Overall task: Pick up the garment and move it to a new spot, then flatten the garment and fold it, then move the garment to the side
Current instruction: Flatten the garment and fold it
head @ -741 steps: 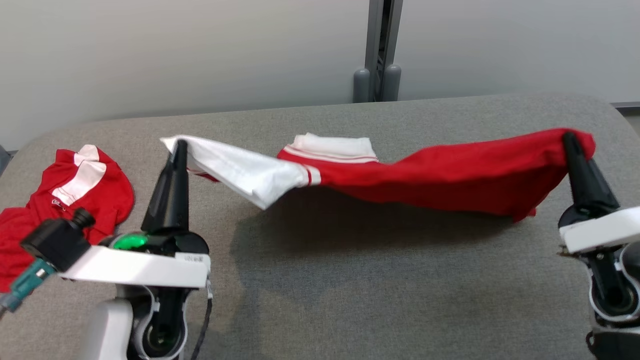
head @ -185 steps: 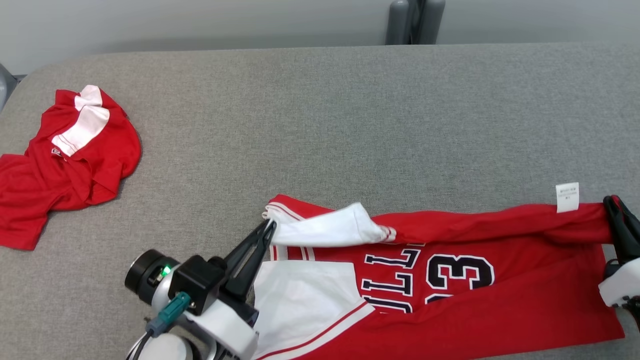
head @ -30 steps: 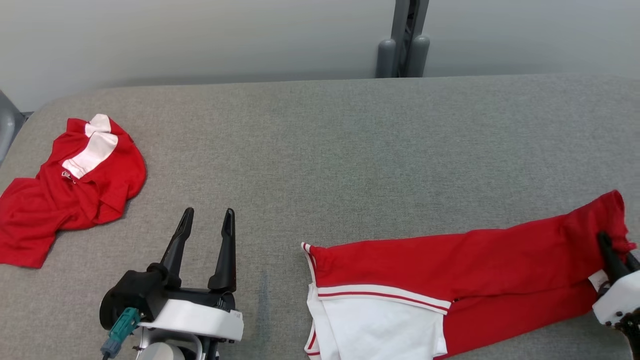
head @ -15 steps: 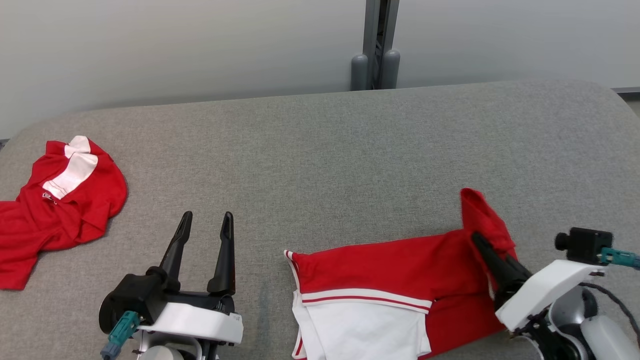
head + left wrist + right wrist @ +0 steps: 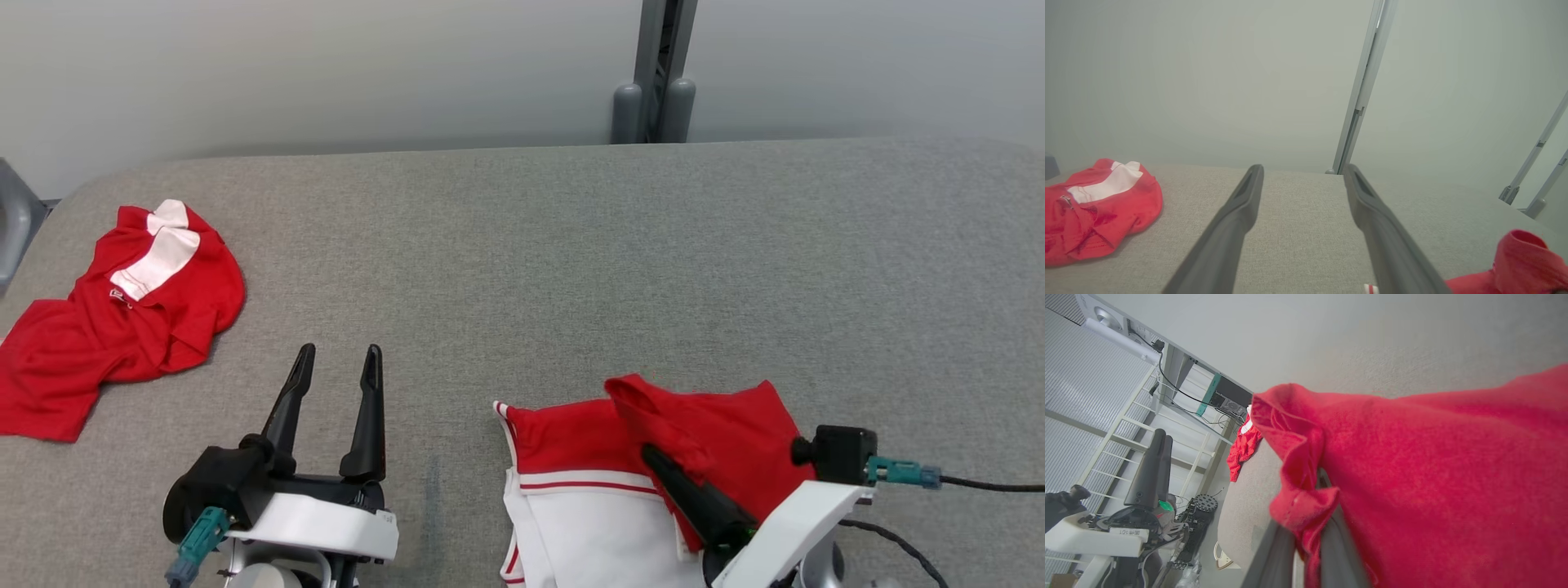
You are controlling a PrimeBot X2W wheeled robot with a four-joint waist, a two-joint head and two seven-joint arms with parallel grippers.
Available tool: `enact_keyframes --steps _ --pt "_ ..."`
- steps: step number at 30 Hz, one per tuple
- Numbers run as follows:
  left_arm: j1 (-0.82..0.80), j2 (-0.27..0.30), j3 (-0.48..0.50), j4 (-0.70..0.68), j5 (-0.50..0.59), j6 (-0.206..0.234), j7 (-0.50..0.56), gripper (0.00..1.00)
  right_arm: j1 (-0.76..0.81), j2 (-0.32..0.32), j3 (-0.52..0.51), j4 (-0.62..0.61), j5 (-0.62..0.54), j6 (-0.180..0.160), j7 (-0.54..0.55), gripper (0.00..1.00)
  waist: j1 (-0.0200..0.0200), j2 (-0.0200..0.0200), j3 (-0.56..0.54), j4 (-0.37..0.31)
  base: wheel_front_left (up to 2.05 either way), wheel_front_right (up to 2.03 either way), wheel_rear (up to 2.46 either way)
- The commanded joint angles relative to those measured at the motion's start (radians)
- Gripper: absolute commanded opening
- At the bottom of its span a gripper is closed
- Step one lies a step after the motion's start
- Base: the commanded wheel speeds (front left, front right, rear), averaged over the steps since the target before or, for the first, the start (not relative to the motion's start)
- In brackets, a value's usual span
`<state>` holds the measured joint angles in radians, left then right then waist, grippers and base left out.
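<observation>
Right gripper (image 5: 651, 454): clamped tight on the red end of the garment, with cloth bunched round its tips.
Left gripper (image 5: 340, 353): jaws wide apart, holding nothing, over bare table to the left of the garment.
Garment (image 5: 710, 441): red and white jersey at the table's near edge, right of centre; its red end is lifted and doubled over the layer beneath.
Fold: best carried low toward the striped white panel, laid square, then released; a skewed drop would likely wrinkle.
Wall (image 5: 326, 73): pale grey, with a grey post (image 5: 653, 65).
Table (image 5: 522, 245): grey fabric top.
Second garment (image 5: 122, 327): crumpled red heap, far left.
</observation>
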<state>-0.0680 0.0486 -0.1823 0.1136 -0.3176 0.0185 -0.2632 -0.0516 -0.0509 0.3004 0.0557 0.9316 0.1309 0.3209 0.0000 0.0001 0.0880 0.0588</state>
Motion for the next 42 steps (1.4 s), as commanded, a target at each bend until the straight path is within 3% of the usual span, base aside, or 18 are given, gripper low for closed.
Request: enact_keyframes --steps 1,16,17,18,33,42 --pt "-0.012 0.004 -0.002 0.0 -0.006 -0.003 -0.002 1.0 0.008 -0.002 0.022 0.006 0.026 0.0 -0.021 0.0 0.0 -0.0001 0.007 0.015 0.0 0.0 0.0" --pt "-0.027 0.004 -0.018 0.012 -0.013 -0.005 -0.002 1.0 -0.07 -0.002 0.16 0.167 0.097 0.0 -0.163 0.0 0.0 -0.0001 0.039 0.069 0.0 0.0 0.0" --pt "-0.026 0.004 -0.018 0.013 -0.013 -0.004 -0.002 1.0 -0.074 -0.002 0.166 0.174 0.095 0.0 -0.166 0.37 0.0 -0.0001 0.041 0.07 0.0 0.0 0.0" --pt "-0.025 0.004 -0.018 0.013 -0.013 -0.004 -0.002 1.0 -0.076 -0.002 0.174 0.179 0.098 0.0 -0.17 1.0 0.0 -0.0001 0.041 0.071 0.0 0.0 0.0" --pt "-0.018 0.004 -0.023 0.015 -0.017 0.001 -0.002 1.0 -0.084 -0.003 0.237 0.165 0.108 0.0 -0.139 1.0 0.0 -0.0001 0.037 0.058 0.0 0.0 0.0" --pt "-0.018 0.004 -0.015 0.015 -0.01 0.002 -0.002 1.0 -0.147 -0.003 0.045 0.08 -0.025 0.0 -0.132 1.0 0.0 -0.0001 0.03 0.041 0.0 0.0 0.0"
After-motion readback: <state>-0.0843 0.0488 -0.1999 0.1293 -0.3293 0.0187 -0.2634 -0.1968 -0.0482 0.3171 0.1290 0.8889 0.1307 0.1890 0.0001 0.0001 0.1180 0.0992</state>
